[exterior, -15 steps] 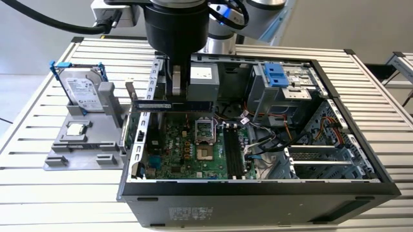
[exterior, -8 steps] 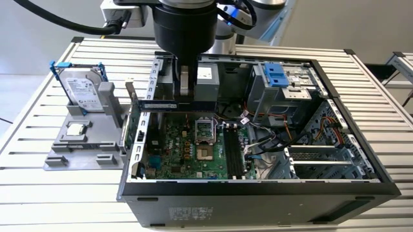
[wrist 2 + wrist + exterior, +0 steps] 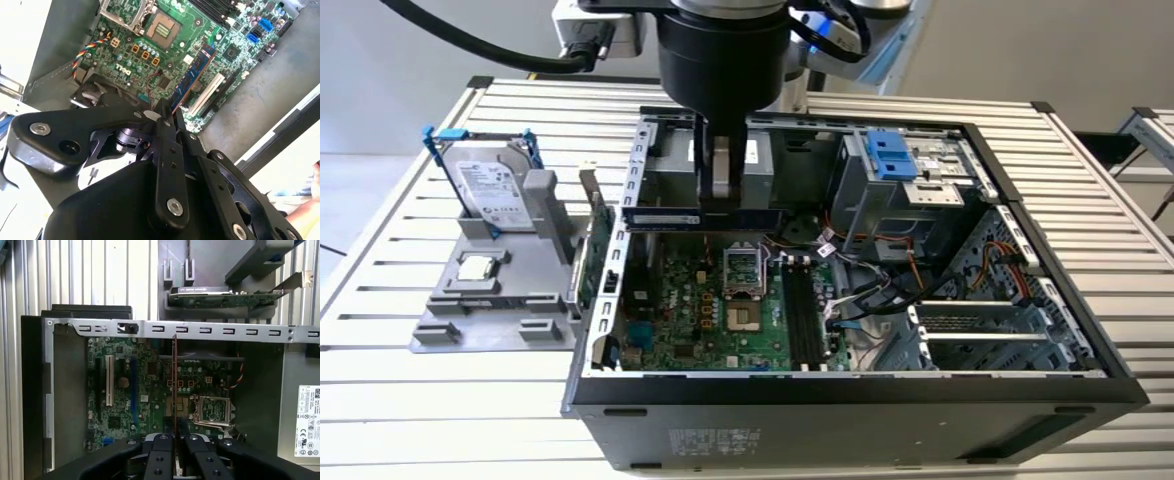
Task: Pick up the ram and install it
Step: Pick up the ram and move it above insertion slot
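Observation:
My gripper (image 3: 724, 205) hangs over the open computer case (image 3: 1067, 350), shut on the ram (image 3: 660, 214). The ram is a long narrow stick held level and crosswise above the back part of the green motherboard (image 3: 680, 320). In the second wrist view the ram (image 3: 192, 75) reaches out past the closed gripper (image 3: 167, 107) over the board. In the first wrist view the ram (image 3: 174, 380) shows edge-on as a thin line rising from the gripper (image 3: 175, 436). The black memory slots (image 3: 801, 310) lie on the board to the exterior view's right of the processor socket (image 3: 740, 285), below the ram and apart from it.
A grey fixture (image 3: 440, 330) at the exterior view's left carries a hard drive in a blue-handled frame (image 3: 494, 190), a processor chip (image 3: 478, 267) and an upright expansion card (image 3: 598, 250). Drive cages (image 3: 894, 170) and loose cables (image 3: 881, 290) crowd the case's right side.

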Robot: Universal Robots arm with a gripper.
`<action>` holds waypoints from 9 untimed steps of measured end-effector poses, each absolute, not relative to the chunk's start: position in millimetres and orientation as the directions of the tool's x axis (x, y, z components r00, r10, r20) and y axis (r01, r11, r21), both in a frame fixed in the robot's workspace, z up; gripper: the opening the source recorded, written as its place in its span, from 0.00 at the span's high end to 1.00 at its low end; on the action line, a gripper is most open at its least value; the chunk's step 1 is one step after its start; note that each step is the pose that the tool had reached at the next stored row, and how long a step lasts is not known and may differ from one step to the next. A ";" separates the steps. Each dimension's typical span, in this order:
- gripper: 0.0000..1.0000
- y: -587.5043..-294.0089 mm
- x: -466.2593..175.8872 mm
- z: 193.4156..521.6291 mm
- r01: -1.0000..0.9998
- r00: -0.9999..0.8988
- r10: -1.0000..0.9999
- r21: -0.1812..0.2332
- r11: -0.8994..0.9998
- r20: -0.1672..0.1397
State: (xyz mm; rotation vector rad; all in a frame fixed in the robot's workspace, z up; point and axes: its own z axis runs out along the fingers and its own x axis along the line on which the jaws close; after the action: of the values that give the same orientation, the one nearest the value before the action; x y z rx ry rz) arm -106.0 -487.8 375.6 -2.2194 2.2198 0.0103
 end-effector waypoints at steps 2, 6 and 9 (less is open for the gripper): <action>1.00 -487.8 -102.7 375.6 -1.000 0.000 -1.000 0.003 0.000 -0.006; 1.00 -487.8 -94.1 375.7 -1.000 -0.001 -1.000 0.003 0.001 -0.006; 1.00 -487.8 -87.6 375.7 -1.000 -0.001 -1.000 0.003 0.001 -0.006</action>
State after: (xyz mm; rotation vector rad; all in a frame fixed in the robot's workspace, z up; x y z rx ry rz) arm -87.6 -487.8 375.7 -2.2181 2.2213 0.0103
